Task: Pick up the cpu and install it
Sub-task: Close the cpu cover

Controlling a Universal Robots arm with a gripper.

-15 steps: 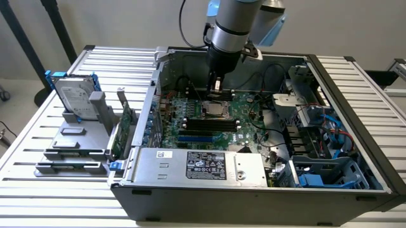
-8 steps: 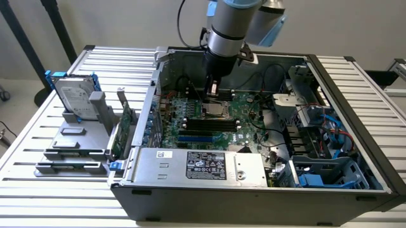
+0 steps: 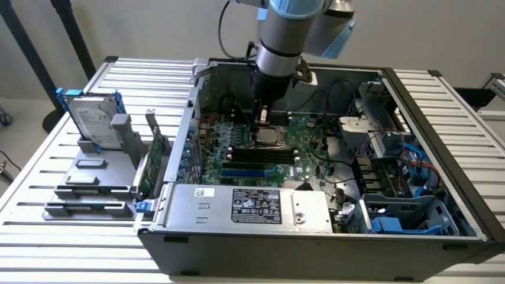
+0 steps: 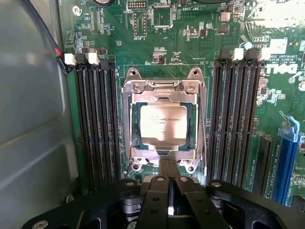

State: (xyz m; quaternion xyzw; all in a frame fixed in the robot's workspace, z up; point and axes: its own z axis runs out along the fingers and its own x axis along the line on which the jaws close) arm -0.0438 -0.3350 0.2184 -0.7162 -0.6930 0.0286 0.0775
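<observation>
Here, inside the case (image 3: pixel 316 251), the cpu (image 4: pixel 163 125) fills its socket (image 4: pixel 164 86); pincer (image 4: pixel 169 167) closed.

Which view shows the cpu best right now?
Wrist view. The cpu faces the camera with its whole silvery top visible, lying inside the metal socket frame. The exterior view shows it as a small silvery patch seen at a slant, just beneath the gripper.

Robot arm (image 3: pixel 278 41): silver-grey cylindrical tube with light blue joint caps (image 3: pixel 335 35). A black cable (image 3: pixel 223 29) loops off behind it. The wrist section (image 3: pixel 268 89) is black. The gripper (image 4: pixel 170 167) is matte black with angular linkages, silver screw heads (image 4: pixel 216 184) at the pivots and slim black fingers (image 4: pixel 162 183).
</observation>
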